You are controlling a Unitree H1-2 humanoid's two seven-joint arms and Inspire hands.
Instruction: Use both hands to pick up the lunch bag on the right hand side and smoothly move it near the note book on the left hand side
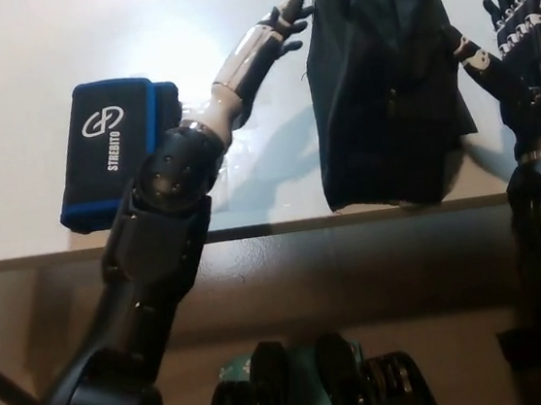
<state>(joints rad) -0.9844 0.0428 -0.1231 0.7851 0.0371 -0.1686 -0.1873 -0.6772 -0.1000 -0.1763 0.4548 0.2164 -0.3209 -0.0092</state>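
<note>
The dark lunch bag [384, 82] stands on the white table [0, 57] at the upper right, its top cut off by the picture's edge. My left hand [287, 17] reaches across from the lower left, its fingers spread against the bag's upper left edge. To the right of the bag my black right hand [515, 13] is raised with fingers apart and pointing away; its thumb lies near the bag's right side. The notebook [113, 152], black with a blue border and white "STREBITO" lettering, lies at the left, partly under my left arm.
The table's front edge [351, 219] runs across the middle of the picture, with brown floor below it. Bare white tabletop lies between the notebook and the bag, crossed by my left forearm [236, 74].
</note>
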